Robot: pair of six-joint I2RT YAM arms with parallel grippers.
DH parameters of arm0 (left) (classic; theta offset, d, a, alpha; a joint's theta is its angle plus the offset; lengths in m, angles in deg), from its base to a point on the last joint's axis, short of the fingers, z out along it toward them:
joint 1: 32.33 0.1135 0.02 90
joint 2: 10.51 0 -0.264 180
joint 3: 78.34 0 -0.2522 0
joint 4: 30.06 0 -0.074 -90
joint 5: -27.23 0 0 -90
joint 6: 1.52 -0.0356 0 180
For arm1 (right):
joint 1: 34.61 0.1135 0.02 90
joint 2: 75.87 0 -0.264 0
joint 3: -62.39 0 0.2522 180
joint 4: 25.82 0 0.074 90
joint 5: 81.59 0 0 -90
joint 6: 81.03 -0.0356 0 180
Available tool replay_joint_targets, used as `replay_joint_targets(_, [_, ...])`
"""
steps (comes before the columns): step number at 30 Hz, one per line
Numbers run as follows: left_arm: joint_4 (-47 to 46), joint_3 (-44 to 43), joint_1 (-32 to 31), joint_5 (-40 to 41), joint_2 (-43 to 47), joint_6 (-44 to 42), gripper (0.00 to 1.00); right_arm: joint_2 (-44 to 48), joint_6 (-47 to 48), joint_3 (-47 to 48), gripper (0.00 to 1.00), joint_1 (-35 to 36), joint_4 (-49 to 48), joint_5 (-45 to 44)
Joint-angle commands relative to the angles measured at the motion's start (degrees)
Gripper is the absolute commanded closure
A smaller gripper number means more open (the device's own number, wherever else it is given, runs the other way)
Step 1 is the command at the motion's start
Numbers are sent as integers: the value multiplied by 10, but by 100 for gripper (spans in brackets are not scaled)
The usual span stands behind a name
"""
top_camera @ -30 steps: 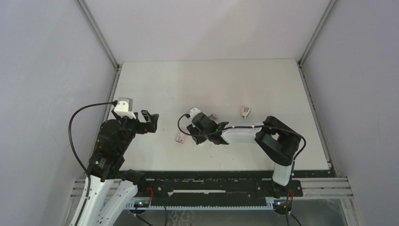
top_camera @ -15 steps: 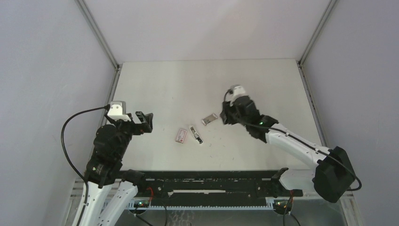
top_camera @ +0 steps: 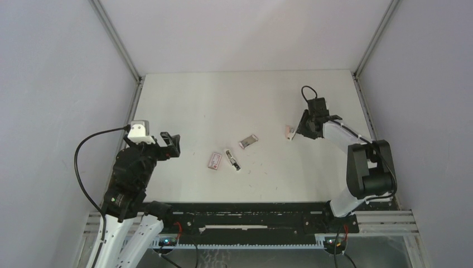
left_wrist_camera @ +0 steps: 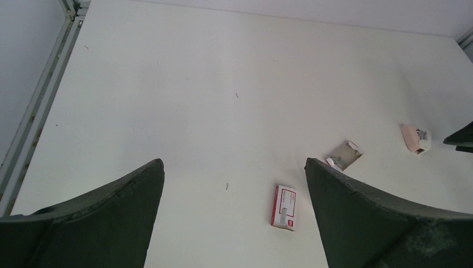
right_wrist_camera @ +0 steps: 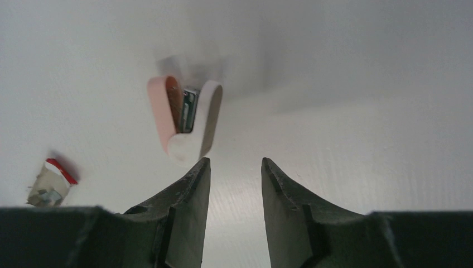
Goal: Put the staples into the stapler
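While the stapler (right_wrist_camera: 187, 118) lies just ahead-left of the right gripper (right_wrist_camera: 234, 163), long axis pointed away, jaws are noted narrow and empty.

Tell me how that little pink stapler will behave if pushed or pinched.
The stapler looks small and hard-shelled, so probably rigid and light. On the smooth table it would likely slide or spin, not tip. Its halves gape apart, so a pinch may squeeze them shut.

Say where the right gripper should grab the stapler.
The stapler seems to lie on its side, pink and white arms splayed away, rounded hinged end toward the right gripper. Probably pinch across that end, coming from the near side.
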Motion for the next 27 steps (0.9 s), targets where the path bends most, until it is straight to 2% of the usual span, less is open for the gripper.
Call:
replay_joint_targets(1, [-10, 8, 8, 12, 9, 8, 0, -34, -21, 57, 64, -2, -5, 19])
replay_joint_targets(7, [-9, 9, 9, 14, 8, 8, 0, -73, -30, 88, 66, -1, -9, 23])
replay_joint_targets(15, [-9, 9, 11, 9, 3, 8, 0, -115, -33, 100, 74, -1, -16, 23])
replay_joint_targets(21, [-9, 9, 12, 7, 2, 8, 1, -130, -34, 102, 84, -1, -12, 16])
replay_joint_targets(25, [-9, 9, 12, 5, 1, 9, 1, -136, -39, 100, 98, -1, -9, 11])
replay_joint_targets(27, [-10, 10, 13, 4, 0, 9, 1, -132, -42, 94, 100, -1, -14, 14])
